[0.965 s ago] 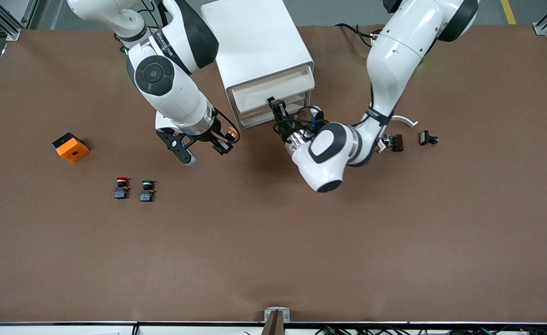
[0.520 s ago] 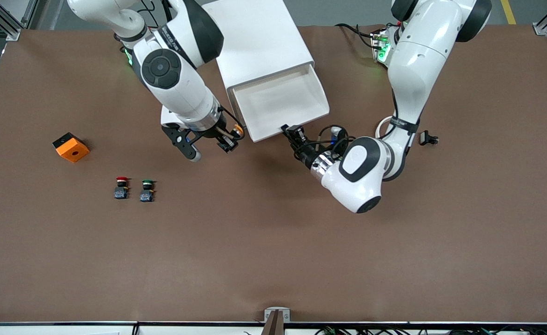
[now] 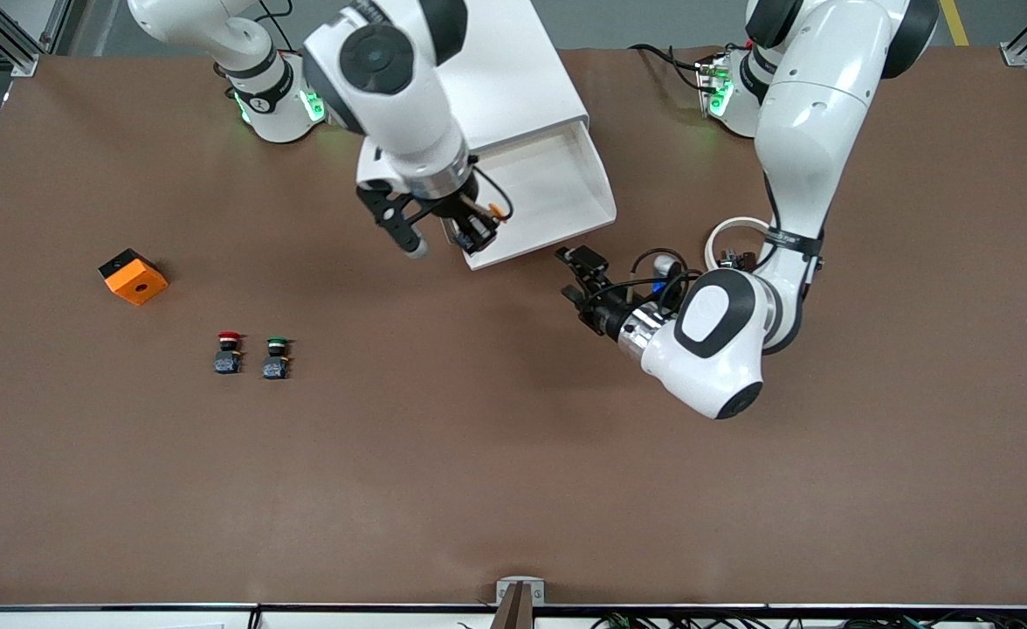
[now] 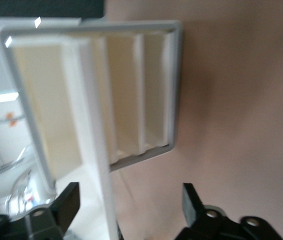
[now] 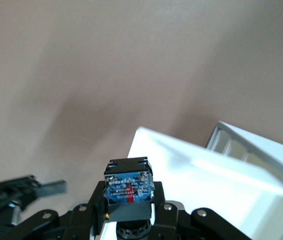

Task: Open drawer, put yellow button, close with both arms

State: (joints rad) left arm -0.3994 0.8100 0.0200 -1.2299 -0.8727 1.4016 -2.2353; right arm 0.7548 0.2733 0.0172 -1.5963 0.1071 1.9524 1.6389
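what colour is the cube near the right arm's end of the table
Orange with a black side, best seen in the front view: cube.

My glossy white right arm's black hand (image 3: pixel 476 229) is clamped tight; the left hand (image 3: pixel 580 273) hangs low, fingers spread.

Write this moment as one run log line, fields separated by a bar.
drawer: pulled out | right gripper: shut on yellow button, over drawer's front edge | left gripper: open, off drawer front

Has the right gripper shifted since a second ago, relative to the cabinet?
Yes. The right gripper, shut on the yellow button, has moved from beside the cabinet toward the left arm's end, now over the open drawer.
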